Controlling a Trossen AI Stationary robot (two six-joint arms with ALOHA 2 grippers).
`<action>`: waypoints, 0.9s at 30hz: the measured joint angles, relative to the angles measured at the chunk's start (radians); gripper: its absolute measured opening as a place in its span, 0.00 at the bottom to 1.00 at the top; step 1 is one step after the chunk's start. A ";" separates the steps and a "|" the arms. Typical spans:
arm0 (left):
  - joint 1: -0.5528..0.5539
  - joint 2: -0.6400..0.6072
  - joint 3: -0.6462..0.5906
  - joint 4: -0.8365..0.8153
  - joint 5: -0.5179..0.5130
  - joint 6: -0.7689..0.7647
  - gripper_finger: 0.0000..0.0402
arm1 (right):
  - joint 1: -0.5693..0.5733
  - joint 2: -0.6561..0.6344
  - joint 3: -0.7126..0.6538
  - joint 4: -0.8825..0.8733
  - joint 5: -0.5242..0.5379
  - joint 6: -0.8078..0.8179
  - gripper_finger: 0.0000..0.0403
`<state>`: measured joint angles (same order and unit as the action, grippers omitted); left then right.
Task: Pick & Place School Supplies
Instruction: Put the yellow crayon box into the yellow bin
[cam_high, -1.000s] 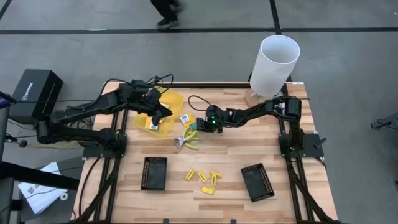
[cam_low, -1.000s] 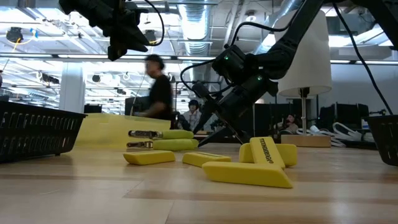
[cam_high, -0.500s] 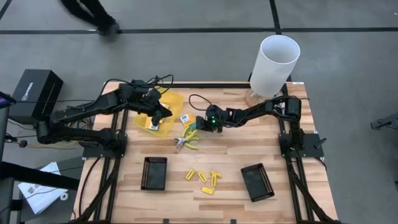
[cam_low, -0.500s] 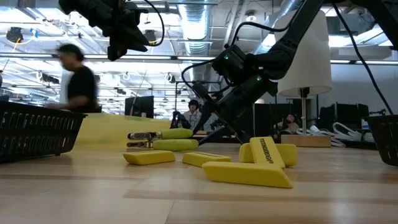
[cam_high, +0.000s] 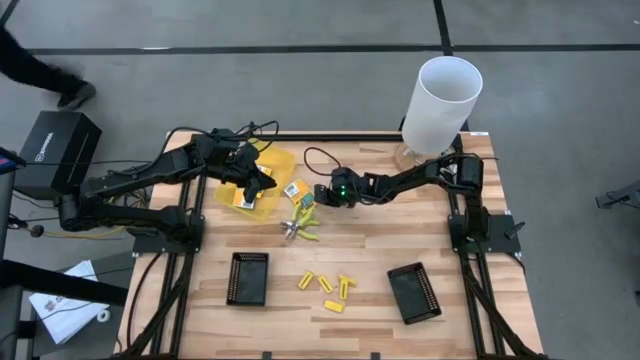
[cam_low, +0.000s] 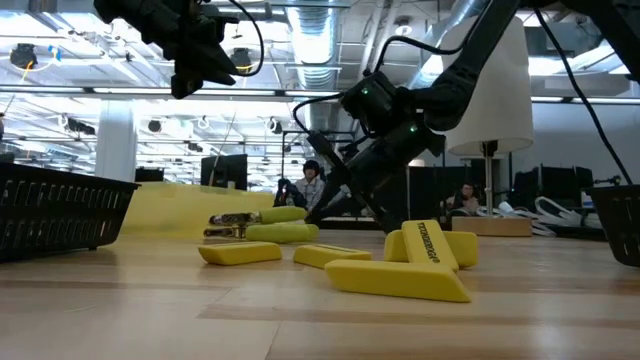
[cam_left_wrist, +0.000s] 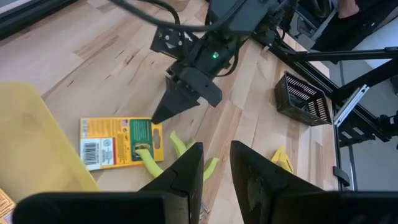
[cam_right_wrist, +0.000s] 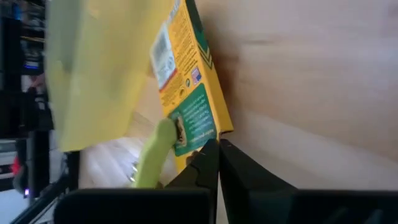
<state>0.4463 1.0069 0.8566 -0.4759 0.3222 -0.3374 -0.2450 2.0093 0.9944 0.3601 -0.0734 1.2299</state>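
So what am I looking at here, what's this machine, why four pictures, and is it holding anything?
It is a robot with two dark arms at a wooden table. One picture looks down from above, one looks level across the tabletop, and two come from cameras on the wrists. The left gripper hovers over a translucent yellow container, and nothing shows in its grip. The right gripper is shut, its tip at the edge of a flat yellow-green packet, holding it. Nearby lie a plier-like tool, small yellow pieces and two black trays.
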 joint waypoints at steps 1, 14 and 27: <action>0.000 0.000 0.000 0.000 0.000 0.000 0.19 | -0.005 0.000 0.000 0.020 0.000 0.000 0.00; 0.007 0.000 0.000 0.003 -0.006 0.019 0.19 | -0.054 -0.225 0.001 -0.055 0.007 -0.155 0.00; 0.110 0.000 0.000 0.134 0.133 -0.013 0.19 | -0.034 -0.503 0.001 -0.155 0.022 -0.269 0.00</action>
<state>0.5566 1.0073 0.8566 -0.3417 0.4554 -0.3503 -0.2787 1.5062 0.9958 0.2050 -0.0517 0.9606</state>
